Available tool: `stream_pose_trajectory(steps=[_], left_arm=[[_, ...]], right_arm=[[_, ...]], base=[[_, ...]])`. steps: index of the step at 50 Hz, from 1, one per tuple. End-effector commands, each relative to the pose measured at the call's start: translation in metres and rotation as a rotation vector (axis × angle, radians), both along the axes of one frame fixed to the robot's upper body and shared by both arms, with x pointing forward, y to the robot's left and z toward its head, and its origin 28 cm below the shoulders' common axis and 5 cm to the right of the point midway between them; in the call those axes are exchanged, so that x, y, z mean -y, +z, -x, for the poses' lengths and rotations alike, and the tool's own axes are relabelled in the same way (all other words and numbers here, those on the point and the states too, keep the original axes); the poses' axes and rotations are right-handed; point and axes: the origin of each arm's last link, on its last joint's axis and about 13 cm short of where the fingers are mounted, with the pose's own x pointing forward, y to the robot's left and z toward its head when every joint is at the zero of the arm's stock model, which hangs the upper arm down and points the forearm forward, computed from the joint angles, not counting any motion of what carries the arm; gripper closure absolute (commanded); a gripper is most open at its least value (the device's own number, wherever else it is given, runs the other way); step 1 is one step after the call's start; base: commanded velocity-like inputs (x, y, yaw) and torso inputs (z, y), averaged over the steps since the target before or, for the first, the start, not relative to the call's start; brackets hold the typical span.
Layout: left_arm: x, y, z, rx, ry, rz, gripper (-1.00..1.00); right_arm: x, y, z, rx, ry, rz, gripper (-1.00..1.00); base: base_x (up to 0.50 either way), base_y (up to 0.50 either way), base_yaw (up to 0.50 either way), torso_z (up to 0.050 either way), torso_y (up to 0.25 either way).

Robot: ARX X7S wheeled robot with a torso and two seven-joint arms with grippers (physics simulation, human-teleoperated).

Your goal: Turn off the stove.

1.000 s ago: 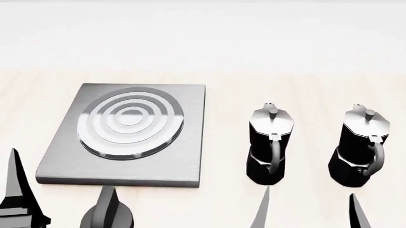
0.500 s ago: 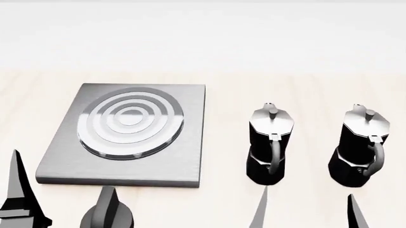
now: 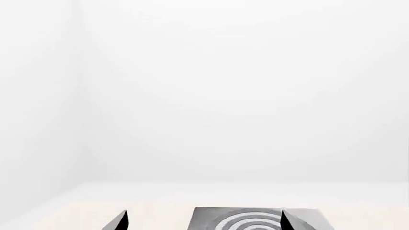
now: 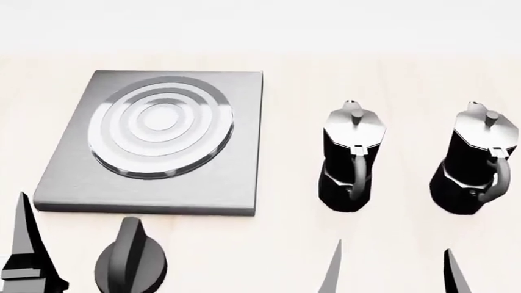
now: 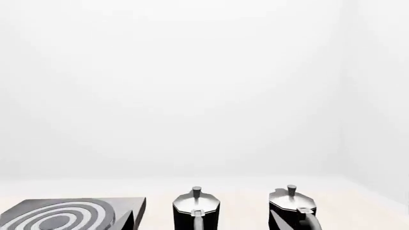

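My left gripper [image 4: 82, 262] sits at the near edge of the table [image 4: 391, 73], fingers spread apart with nothing between them but air; only one dark fingertip [image 4: 26, 250] of it shows clearly from my head, while my left wrist camera catches both tips at the sides with a wide gap. The knob, small, black and round with a raised bar pointing roughly away from me, lies just in front of the stove [image 4: 236, 177] on its near side, close to the left corner, not touching my fingers as far as I can see. The stove is a flat grey metal plate on the pale wooden table, its ringed burner [image 4: 161, 125] set near the middle of it. To the right stand two upright coffee pots, one [image 4: 352, 159] beside the stove and another [image 4: 476, 162] farther right, handles facing me. My right gripper [image 4: 393, 271] hangs near the pots, its two pointed tips apart and holding nothing.
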Motion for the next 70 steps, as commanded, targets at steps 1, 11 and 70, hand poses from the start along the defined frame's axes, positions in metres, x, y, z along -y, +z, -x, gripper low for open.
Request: stream_pose_trajectory(steps=[1, 11, 70], left_arm=[[-0.0004, 0.0006, 0.0, 0.0, 0.0, 0.003, -1.0], [0.0001, -0.0001, 0.0008, 0.001, -0.002, 0.0, -1.0], [0.0018, -0.0016, 0.0025, -0.011, -0.004, -0.026, -1.0]], right_arm=[[-0.0004, -0.0004, -0.0002, -0.001, 0.0, 0.001, -1.0], [0.0002, 0.0002, 0.0001, 0.002, -0.003, 0.0, -1.0], [0.0008, -0.0006, 0.0, 0.005, -0.01, 0.005, -1.0]], base=[[0.0, 0.0, 0.0, 0.0, -0.137], [0.0, 0.0, 0.0, 0.0, -0.135], [0.0, 0.0, 0.0, 0.0, -0.112]])
